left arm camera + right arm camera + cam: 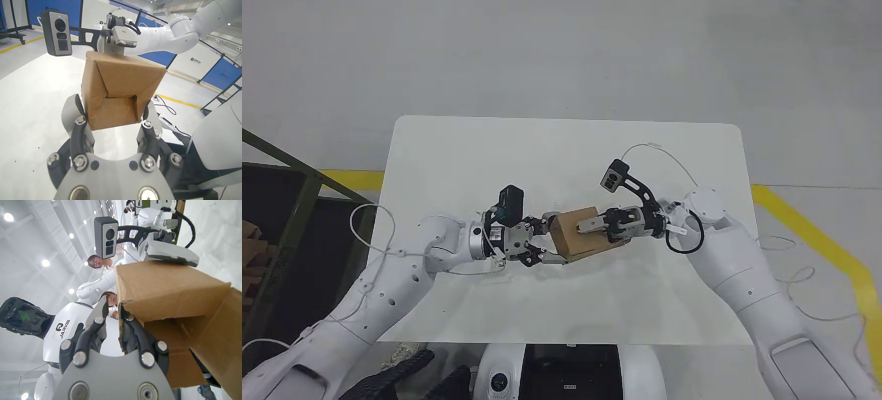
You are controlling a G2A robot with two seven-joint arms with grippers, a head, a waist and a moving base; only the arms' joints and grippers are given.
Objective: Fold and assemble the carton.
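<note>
**Fig.** The carton [575, 235] [121, 75] [170, 291] is held over the middle of the white table [492, 150] between my two grippers. Its long axis runs left to right, with the right end turned slightly far. The folded, closed end faces left and the open end faces right.

The left gripper [539, 247] [115, 108] grasps the closed end, its fingers [79, 106] pressed on two opposite sides. The right gripper [597, 224] [113, 309] sits at the open end, astride one wall; I cannot tell whether it clamps.

The right arm's wrist camera [614, 178] [58, 36] juts out on its bracket just far of the carton.

- **Left of the table:** a dark framed cart [282, 200] holding cardboard pieces [252, 255].
- **On the floor:** a yellow floor line [802, 215] and a black cable [168, 108].
- **Beyond the table:** blue barrier panels [223, 73] that carry white print.
</note>
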